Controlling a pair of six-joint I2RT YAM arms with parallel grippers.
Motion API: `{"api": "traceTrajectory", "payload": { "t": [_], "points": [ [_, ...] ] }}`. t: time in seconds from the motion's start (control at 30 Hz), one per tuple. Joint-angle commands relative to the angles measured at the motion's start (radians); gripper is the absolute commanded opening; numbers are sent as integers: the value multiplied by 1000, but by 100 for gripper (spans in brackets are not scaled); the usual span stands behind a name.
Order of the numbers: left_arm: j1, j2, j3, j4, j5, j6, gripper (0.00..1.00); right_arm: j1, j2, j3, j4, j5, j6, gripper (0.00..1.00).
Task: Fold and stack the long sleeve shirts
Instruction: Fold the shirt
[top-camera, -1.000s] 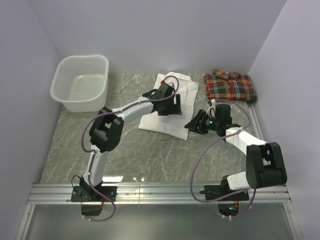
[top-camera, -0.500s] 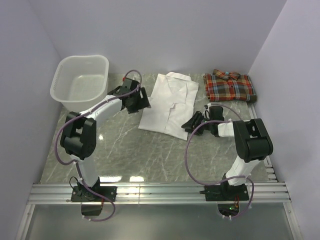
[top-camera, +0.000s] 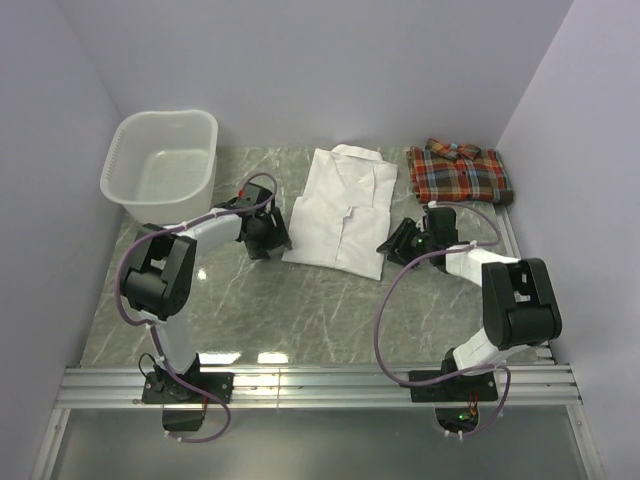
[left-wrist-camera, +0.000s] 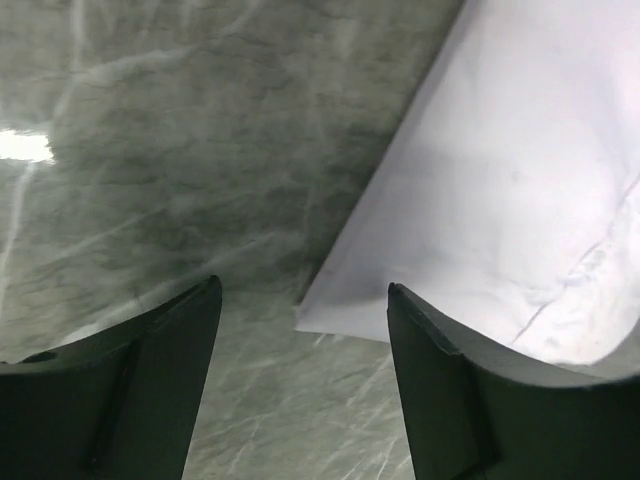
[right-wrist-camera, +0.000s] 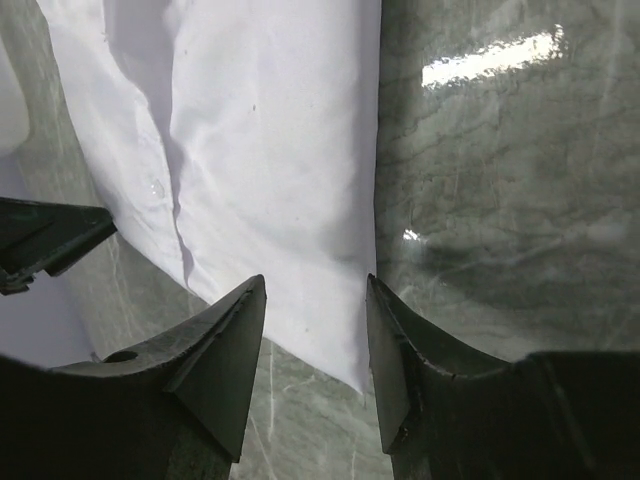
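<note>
**Both end effectors spread at the white shirt's near corners**

The white shirt (top-camera: 345, 205) lies flat near the middle of the bench (top-camera: 200, 300). Its collar points toward 12 o'clock and its hem toward 6 o'clock, the whole slightly angled.

The left end effector (top-camera: 268, 236) sits low at the shirt's 8 o'clock corner. In its wrist view the two dark fingers (left-wrist-camera: 150, 380) are spread wide. The pointed corner of the cloth lies on the bench between them and is not pinched.

The right end effector (top-camera: 398, 243) is low at the shirt's 4 o'clock corner. In its own wrist view the fingers stand moderately apart. The shirt's side edge and hem corner lie in the gap between them, again with nothing gripped.

The plaid shirt (top-camera: 460, 175) rests folded at the bench's 2 o'clock corner, collar on top. A strip of bare bench separates it from the white one. A white plastic basket (top-camera: 150, 210) stands at 10 o'clock, well apart from both shirts.
</note>
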Motion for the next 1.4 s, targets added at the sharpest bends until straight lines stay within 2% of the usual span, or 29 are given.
{"api": "traceTrajectory", "payload": {
  "t": [0.0,0.23,0.3,0.37,0.53,0.57,0.67,0.7,0.83,0.93,0.97,1.07,1.23,1.37],
  "points": [
    [-3,-12,-30,79,81,-37,73,3,-59,16,-47,45,-15,53],
    [-36,29,-42,117,148,-60,63,13,-88,-19,-36,50,-18,53],
    [-39,32,-56,125,150,-67,53,13,-94,-27,-39,50,-23,53],
    [-40,29,-69,134,157,-77,34,14,-103,-27,-51,54,-36,53],
    [-57,-35,-171,160,191,-115,22,13,-146,-41,-65,77,-64,53],
    [-65,-52,-209,166,193,-138,16,13,-163,-39,-91,91,-70,53],
    [-156,-110,-253,185,178,-196,13,13,-206,-44,-120,119,-92,53],
    [-233,-117,-251,182,173,-210,14,14,-217,-45,-126,140,-99,53],
    [-399,-112,-231,154,161,-256,24,11,-269,-48,-175,174,-125,53],
    [-437,-165,-205,78,84,-235,55,13,-322,-45,-211,196,-152,54],
    [-441,-184,-191,55,38,-224,70,13,-333,-45,-217,199,-156,55],
    [-441,-238,-127,-60,-52,-173,85,14,-373,-42,-241,188,-171,60],
    [-398,-233,65,-191,-163,-35,87,45,-401,-30,-263,179,-196,60],
    [-265,-145,229,-200,-172,66,83,86,-373,-24,-252,168,-192,59]
  ]
}}
